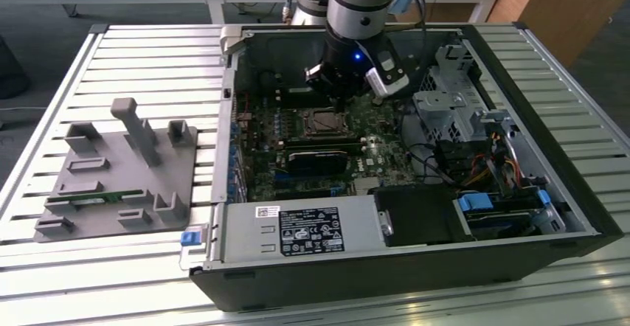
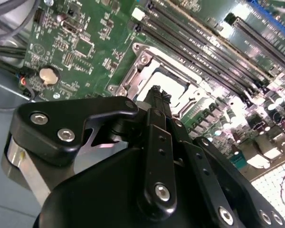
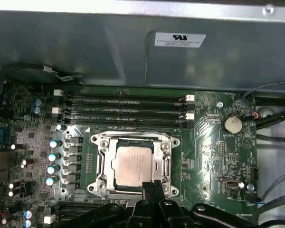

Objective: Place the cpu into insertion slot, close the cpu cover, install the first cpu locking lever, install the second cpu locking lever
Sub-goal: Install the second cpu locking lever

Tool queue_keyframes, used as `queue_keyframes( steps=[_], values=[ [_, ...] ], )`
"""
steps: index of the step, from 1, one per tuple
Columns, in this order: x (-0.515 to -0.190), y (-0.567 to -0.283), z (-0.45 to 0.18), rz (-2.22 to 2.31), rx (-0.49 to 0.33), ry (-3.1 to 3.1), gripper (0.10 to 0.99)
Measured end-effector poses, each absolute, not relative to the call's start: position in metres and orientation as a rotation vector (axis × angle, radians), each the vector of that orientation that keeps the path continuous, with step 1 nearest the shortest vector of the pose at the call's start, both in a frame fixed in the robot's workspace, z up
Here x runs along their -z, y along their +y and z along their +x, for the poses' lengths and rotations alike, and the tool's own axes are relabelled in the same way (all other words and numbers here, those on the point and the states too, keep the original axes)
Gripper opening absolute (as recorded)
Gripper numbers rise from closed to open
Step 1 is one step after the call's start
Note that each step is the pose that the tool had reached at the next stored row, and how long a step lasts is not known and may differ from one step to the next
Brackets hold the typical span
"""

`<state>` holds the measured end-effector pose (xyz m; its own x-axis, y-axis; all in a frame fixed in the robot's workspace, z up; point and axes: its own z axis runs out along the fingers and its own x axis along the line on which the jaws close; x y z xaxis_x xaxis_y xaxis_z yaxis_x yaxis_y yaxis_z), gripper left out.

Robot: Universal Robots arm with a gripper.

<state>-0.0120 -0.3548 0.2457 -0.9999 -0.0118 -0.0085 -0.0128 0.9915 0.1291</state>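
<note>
The cpu lies flat in the insertion slot, its silvery top showing through the window of the cpu cover, which is folded down over it. A thin wire lever runs along the socket's edge nearest the memory slots. My gripper is shut, its two black fingertips pressed together just at the socket's edge opposite that lever, with nothing visibly between them. The second wrist view has the same fingertips right above the socket frame. In the exterior view the gripper hangs over the socket inside the open computer case.
Long black memory slots and a coin battery flank the socket. A black graphics card, the power supply, a drive cage and cables crowd the case. A grey parts fixture stands on the slatted table.
</note>
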Motion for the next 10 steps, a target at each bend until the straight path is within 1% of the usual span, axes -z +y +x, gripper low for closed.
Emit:
queue_keyframes(
  steps=[5,10],
  values=[
    [-0.239,-0.356,-0.012,-0.018,-0.203,3.139,0.106],
    [-0.234,-0.365,-0.012,-0.018,-0.203,3.139,0.106]
  ],
)
